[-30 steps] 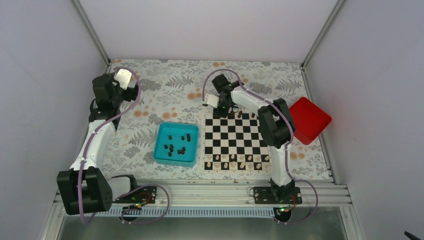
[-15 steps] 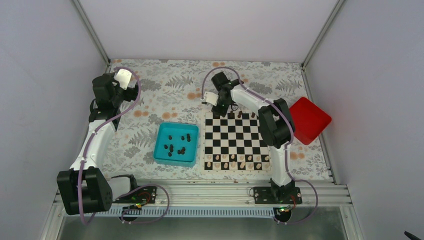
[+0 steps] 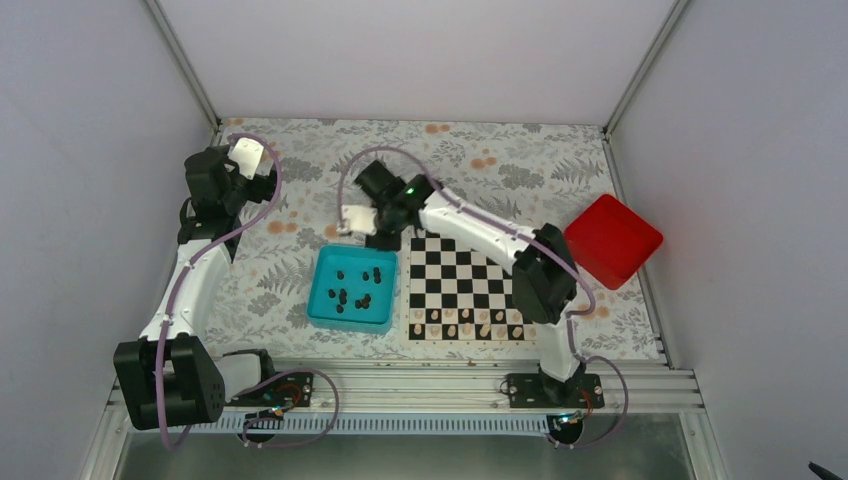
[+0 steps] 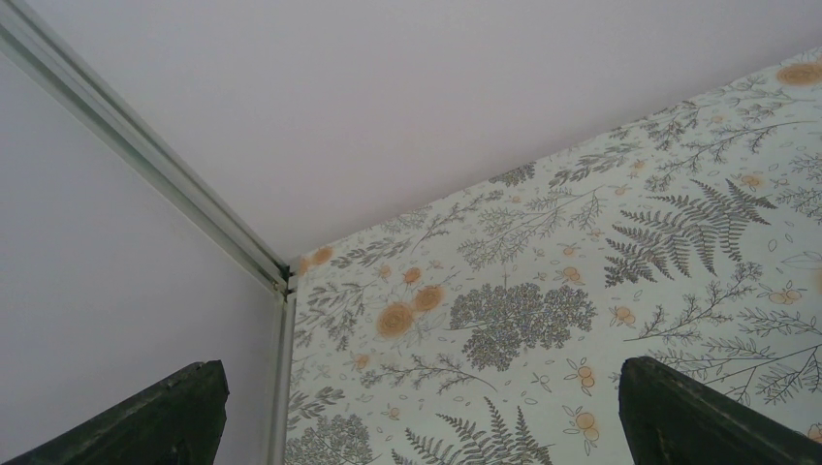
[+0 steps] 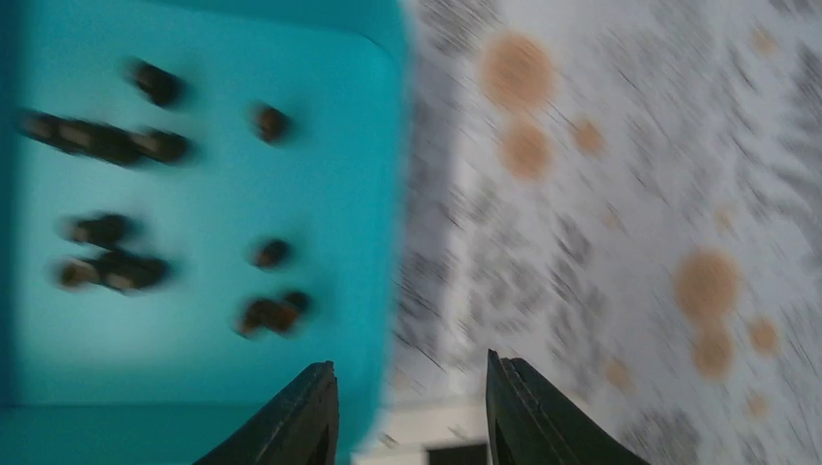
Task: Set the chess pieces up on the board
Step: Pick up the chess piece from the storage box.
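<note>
Right gripper, shifted from board's far edge to teal tray's far-right corner, gapes empty; chess pieces lie inside.

Top: high behind the bench's near edge, looked down over the whole of it.
Left wrist: low and close, faced the far left corner.
Right wrist: close above the tray, looking down, blurred.
Shared: top and right wrist both showed the tray with pieces; top and left wrist, the corner.
</note>
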Robot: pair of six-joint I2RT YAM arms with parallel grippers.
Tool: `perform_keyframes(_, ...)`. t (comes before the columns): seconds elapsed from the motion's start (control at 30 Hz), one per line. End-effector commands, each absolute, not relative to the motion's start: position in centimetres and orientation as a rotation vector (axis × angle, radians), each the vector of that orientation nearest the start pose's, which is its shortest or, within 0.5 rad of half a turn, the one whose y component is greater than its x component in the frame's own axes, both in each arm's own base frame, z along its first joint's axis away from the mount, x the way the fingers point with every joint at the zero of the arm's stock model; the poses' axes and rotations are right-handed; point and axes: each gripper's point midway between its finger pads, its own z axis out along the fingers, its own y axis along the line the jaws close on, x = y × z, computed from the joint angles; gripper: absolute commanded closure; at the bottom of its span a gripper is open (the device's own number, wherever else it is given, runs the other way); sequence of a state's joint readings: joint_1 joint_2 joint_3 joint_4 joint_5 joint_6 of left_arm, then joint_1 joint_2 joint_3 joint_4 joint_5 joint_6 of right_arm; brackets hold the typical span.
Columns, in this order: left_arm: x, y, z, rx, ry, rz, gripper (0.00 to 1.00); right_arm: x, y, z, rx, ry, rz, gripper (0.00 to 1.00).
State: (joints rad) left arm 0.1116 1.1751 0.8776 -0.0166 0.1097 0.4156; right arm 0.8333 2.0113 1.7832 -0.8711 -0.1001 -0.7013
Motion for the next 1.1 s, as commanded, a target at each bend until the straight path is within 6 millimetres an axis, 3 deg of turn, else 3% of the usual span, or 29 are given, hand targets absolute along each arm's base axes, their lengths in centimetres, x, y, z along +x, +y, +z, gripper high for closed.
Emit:
perform_keyframes(0.0,40.2,2.6,26.9,0.375,1.840,0.256,0.00,27.5,41.7,13.4,-1.982,1.839,0.269,0.60)
perform_keyframes(0.27,40.2,2.6,26.9,0.374,1.839,0.258,0.00,22.4,45.2,9.9,-2.148,1.774,0.325,0.60)
perform_keyframes(0.6,40.2,2.6,26.9,0.376,1.839,0.257,0.00,18.6,46.7,6.9,-2.266,1.737,0.368,0.61)
perform_keyframes(0.8,40.2,2.6,26.8,0.379,1.839,0.257,0.00,17.7,47.0,6.1,-2.294,1.728,0.376,0.62)
perform_keyframes(1.07,40.2,2.6,26.7,0.378,1.839,0.258,0.00,18.6,47.3,4.9,-2.275,1.737,0.304,0.64)
